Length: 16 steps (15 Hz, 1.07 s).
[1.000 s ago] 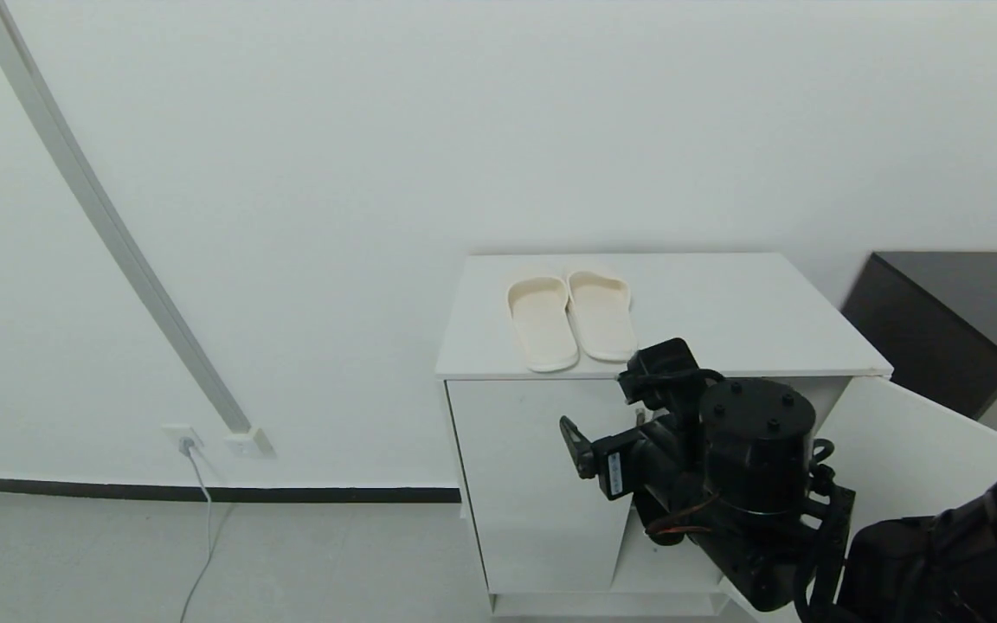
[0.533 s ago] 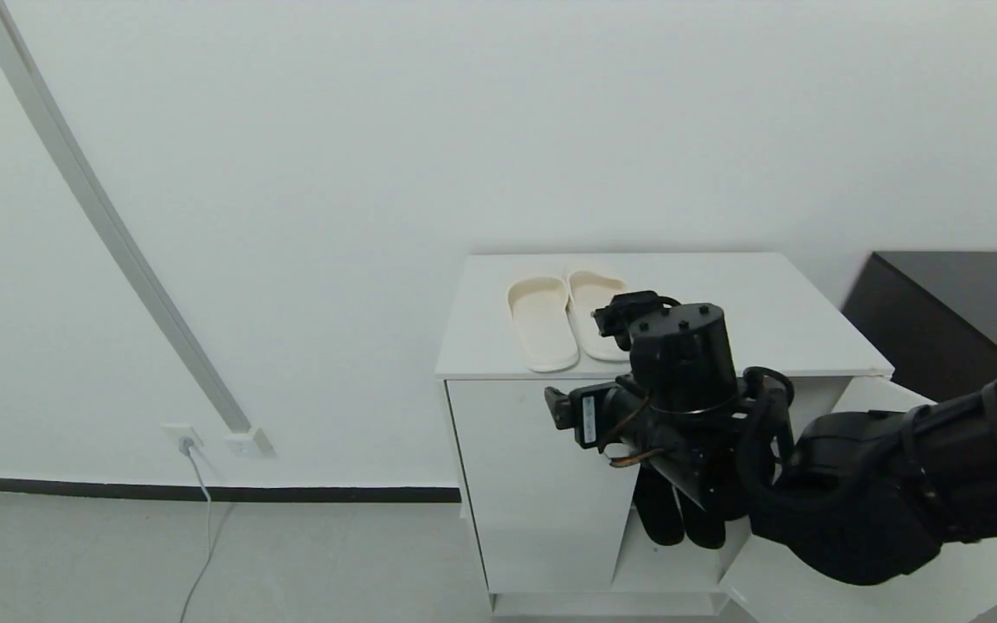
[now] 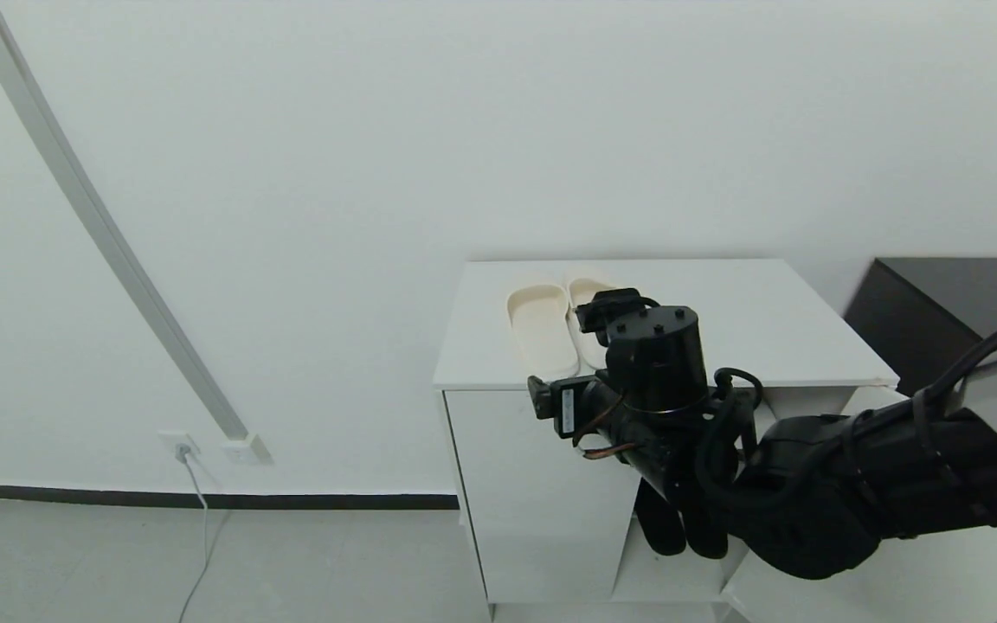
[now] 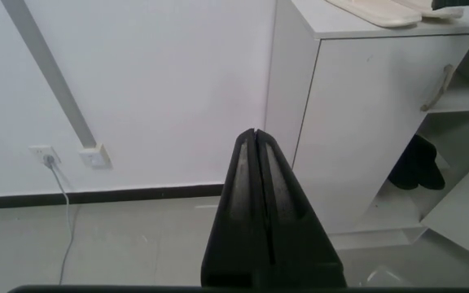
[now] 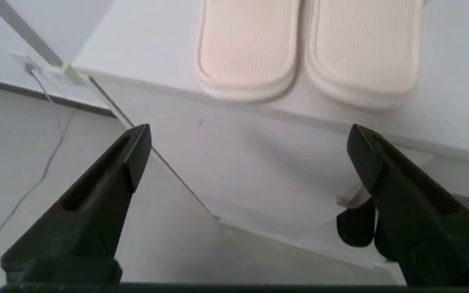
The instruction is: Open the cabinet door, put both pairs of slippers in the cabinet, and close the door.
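Cream slippers (image 5: pixel 251 41), 1 pair, side by side on the cabinet (image 3: pixel 767 329) top, heel ends toward its front edge, just ahead of the right gripper (image 5: pixel 249 137) and framed between its 2 fingers. Gripper spread wide, holding nothing, poised over the front edge of the top, apart from the pair. Black slippers (image 3: pixel 680 528), the other pair, well below that gripper, on the lower shelf inside the open half of the cabinet. Right door (image 3: pixel 940 575) swung out, lower and to the gripper's right. Left door (image 3: pixel 533 484) shut, below and to the gripper's left, handle (image 4: pixel 438 85) at its inner edge. Left gripper (image 4: pixel 255 138) pressed closed on nothing, low, well apart from the cabinet, aimed at the wall beside the cabinet's left side. Black pair ahead of it and to its right. Socket (image 4: pixel 43 153) with a hanging cable (image 4: pixel 63 220) to its left on the wall, next to a slanted grey strip (image 4: pixel 47 65).
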Motion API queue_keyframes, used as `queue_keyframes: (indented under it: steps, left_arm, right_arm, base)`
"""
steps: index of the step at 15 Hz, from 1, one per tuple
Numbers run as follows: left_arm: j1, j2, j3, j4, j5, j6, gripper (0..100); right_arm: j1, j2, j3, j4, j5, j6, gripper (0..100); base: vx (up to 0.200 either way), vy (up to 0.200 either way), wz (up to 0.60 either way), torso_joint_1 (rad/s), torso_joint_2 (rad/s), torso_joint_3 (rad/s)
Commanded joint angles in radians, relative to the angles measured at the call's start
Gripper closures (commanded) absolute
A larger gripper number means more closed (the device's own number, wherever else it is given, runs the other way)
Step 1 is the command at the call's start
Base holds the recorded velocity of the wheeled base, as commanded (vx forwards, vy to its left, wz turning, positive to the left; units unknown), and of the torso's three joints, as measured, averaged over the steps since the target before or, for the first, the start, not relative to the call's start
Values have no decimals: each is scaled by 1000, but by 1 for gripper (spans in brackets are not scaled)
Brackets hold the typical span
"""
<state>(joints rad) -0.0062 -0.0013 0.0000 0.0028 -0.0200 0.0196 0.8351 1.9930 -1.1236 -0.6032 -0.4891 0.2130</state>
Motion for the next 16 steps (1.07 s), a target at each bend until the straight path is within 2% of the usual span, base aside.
queue_keyframes:
  steps: [1,5,16]
  left_arm:
    - [0,1,0,0,0,0,100]
    - [0,1,0,0,0,-1,100]
    - [0,1,0,-1,2,-4,100]
  right_arm:
    - [-2,3,1,0,0,-1,0]
    - [-8,15,-5,0,0,-1,0]
    - [-80,193,-202,-70,1,-119,0]
  base:
    - [200,0,0,2,-7,2]
    - [200,0,0,6,2,2]
    - [0,0,0,0,0,0]
